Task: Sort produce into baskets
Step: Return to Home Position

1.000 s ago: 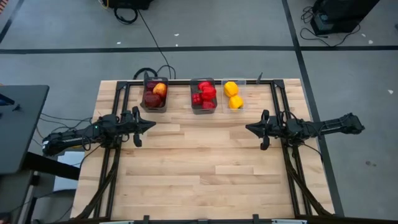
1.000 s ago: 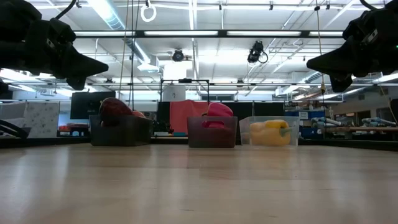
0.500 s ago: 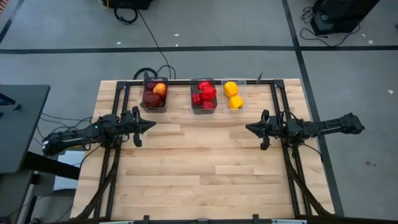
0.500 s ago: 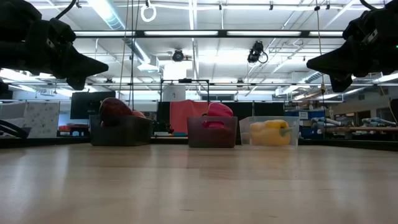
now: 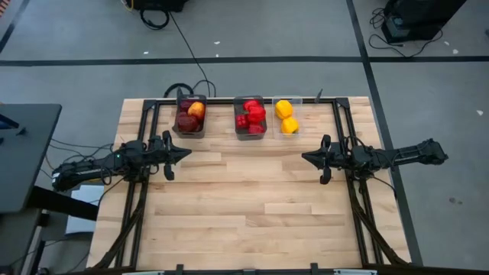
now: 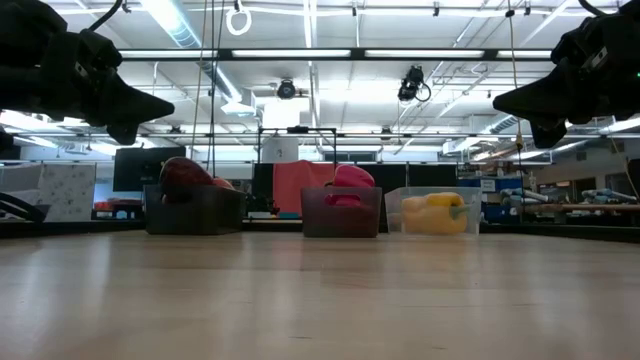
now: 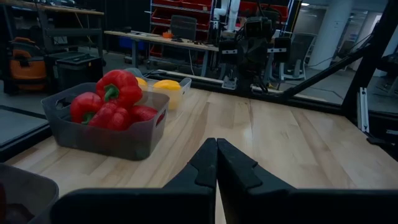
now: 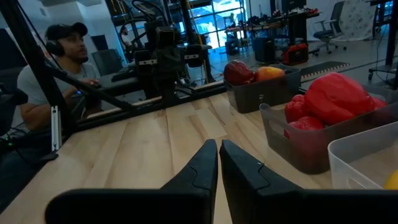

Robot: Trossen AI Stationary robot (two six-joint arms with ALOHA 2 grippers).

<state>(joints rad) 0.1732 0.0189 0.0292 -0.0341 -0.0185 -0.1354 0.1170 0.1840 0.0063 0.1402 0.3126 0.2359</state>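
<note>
Three bins stand in a row at the table's far edge. The left dark bin point(image 5: 189, 116) holds dark red and red-yellow apples point(image 5: 192, 113). The middle dark bin point(image 5: 249, 117) holds red bell peppers point(image 7: 112, 102). The clear bin point(image 5: 286, 117) holds two yellow bell peppers point(image 5: 286, 116). My left gripper point(image 5: 188, 153) hovers shut and empty over the table's left side. My right gripper point(image 5: 304, 157) hovers shut and empty over the right side. Both point toward the table's middle.
Bare wooden tabletop point(image 5: 244, 198) lies between and in front of the arms. Black frame rails point(image 5: 145, 122) run along the table's left, right and far sides. A person point(image 8: 56, 68) sits beyond the table in the right wrist view.
</note>
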